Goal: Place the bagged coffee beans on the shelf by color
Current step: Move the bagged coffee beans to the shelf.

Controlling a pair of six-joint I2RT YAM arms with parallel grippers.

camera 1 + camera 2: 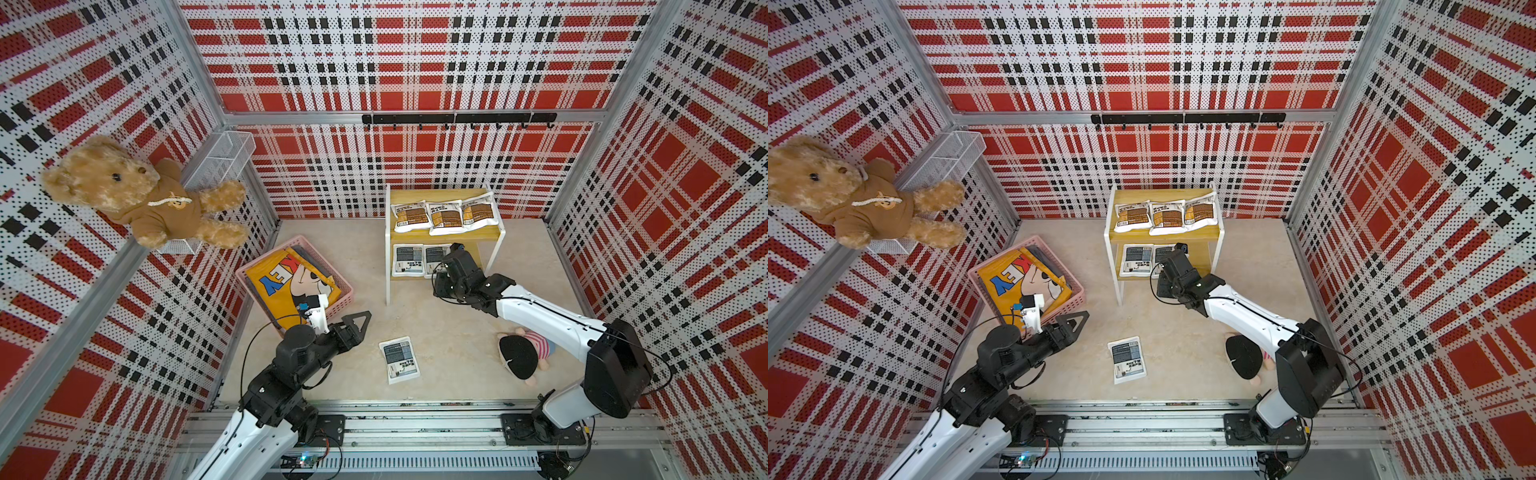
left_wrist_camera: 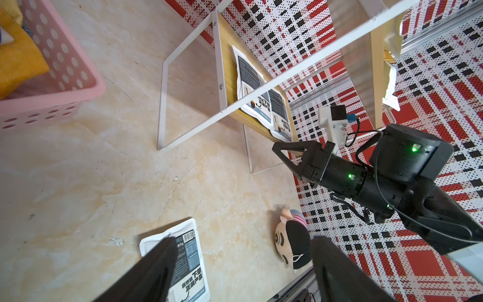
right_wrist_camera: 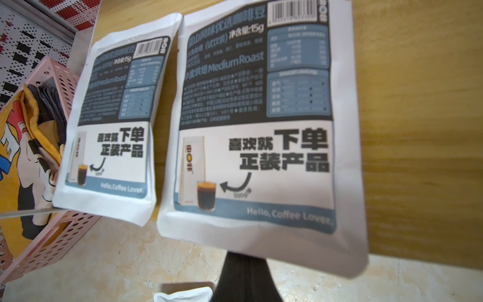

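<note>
Where the shelf (image 1: 428, 196) stands at the far side of the table, right of centre, its upper board carries three brown-orange pouches (image 1: 446, 216), close together in a row. On the lower board are a left grey pouch (image 1: 407, 259) and a right grey pouch (image 1: 434, 254), side by side, their near ends overhanging the board's front edge. Right gripper (image 2: 278, 148): fingers pressed together, tip at the near edge of the right grey pouch; whether it pinches that edge cannot be told. Loose grey pouch (image 1: 400, 359): flat on the table, near and central, well apart from the shelf. Left gripper (image 1: 362, 320): jaws spread, holding nothing, above the table between the pink basket (image 1: 328, 268) and the loose grey pouch. The basket holds a folded yellow cloth (image 1: 278, 278). Soft doll (image 1: 523, 353): on the table at near right, beneath the right arm.
</note>
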